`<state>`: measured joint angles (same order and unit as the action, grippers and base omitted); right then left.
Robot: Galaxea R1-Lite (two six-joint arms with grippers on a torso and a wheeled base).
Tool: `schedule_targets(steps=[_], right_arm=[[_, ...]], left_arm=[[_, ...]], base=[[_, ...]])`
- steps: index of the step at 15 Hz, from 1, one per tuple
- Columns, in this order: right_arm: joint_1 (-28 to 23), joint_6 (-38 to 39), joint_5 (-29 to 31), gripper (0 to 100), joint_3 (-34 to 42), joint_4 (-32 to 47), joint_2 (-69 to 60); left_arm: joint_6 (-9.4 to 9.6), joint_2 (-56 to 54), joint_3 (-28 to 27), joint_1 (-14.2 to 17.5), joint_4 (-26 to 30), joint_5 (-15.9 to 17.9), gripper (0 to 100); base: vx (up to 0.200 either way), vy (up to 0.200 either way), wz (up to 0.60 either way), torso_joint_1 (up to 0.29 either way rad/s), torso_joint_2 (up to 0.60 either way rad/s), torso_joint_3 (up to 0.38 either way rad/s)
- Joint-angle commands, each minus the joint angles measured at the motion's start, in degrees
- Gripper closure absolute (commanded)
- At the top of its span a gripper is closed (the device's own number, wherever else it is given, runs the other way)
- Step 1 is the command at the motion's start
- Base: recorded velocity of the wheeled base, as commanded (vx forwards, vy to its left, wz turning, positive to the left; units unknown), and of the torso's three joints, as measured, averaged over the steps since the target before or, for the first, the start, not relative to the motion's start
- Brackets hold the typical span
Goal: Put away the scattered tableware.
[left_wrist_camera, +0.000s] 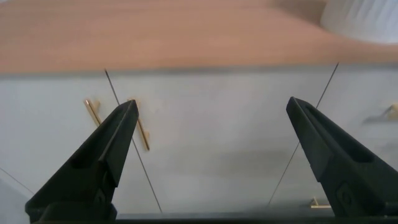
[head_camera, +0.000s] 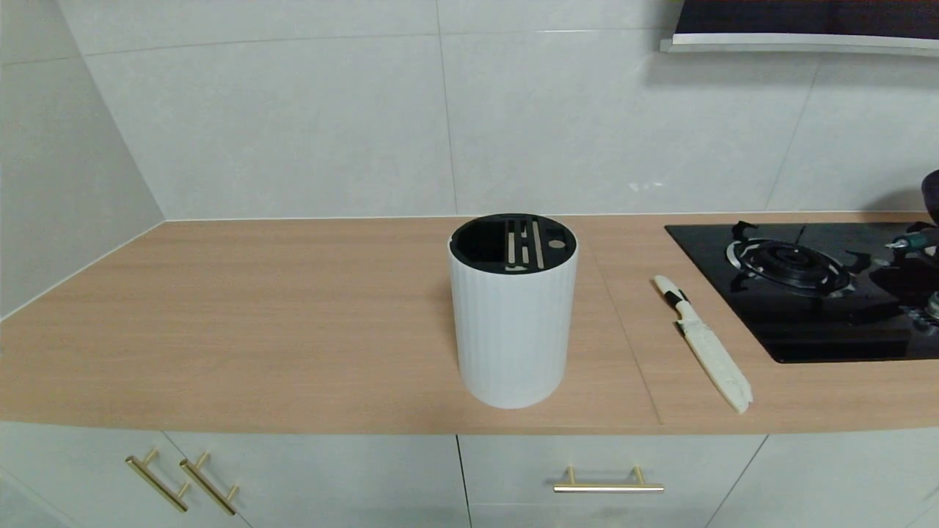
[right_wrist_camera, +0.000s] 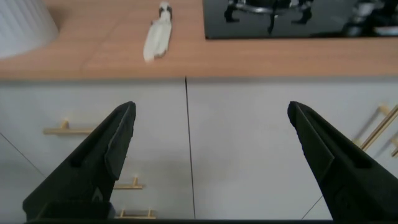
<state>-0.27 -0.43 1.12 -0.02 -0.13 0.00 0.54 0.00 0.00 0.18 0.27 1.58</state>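
Note:
A white ribbed cylindrical holder with a black slotted top stands upright at the middle of the wooden counter. A cream-coloured knife with a black band on its handle lies flat to the holder's right, blade toward the counter's front edge. In the right wrist view the knife lies on the counter above my open right gripper, which hangs low in front of the cabinet doors. My left gripper is open too, below the counter edge, with the holder's base beyond it. Both hold nothing.
A black gas hob with a burner sits at the counter's right end, close to the knife. White cabinet doors with brass handles run below the counter. A tiled wall stands behind. The counter's left half is bare wood.

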Motion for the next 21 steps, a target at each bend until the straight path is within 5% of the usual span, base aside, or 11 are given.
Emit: schedule_targets(steps=[1, 13, 21], right_arm=[[0.0, -0.01, 0.02, 0, -0.06, -0.04, 0.09], [0.0, -0.01, 0.02, 0, -0.06, -0.04, 0.09], [0.0, -0.1, 0.11, 0, 0.02, -0.04, 0.09]], left_arm=[[-0.01, 0.0, 0.0, -0.01, 0.0, 0.0, 0], [-0.01, 0.0, 0.0, -0.01, 0.0, 0.0, 0], [-0.01, 0.0, 0.0, -0.01, 0.0, 0.0, 0]], base=[[0.0, 0.0, 0.0, 0.256, -0.54, -0.286], [0.0, 0.0, 0.0, 0.26, -0.55, -0.286], [0.0, 0.0, 0.0, 0.097, -0.2, -0.101]])
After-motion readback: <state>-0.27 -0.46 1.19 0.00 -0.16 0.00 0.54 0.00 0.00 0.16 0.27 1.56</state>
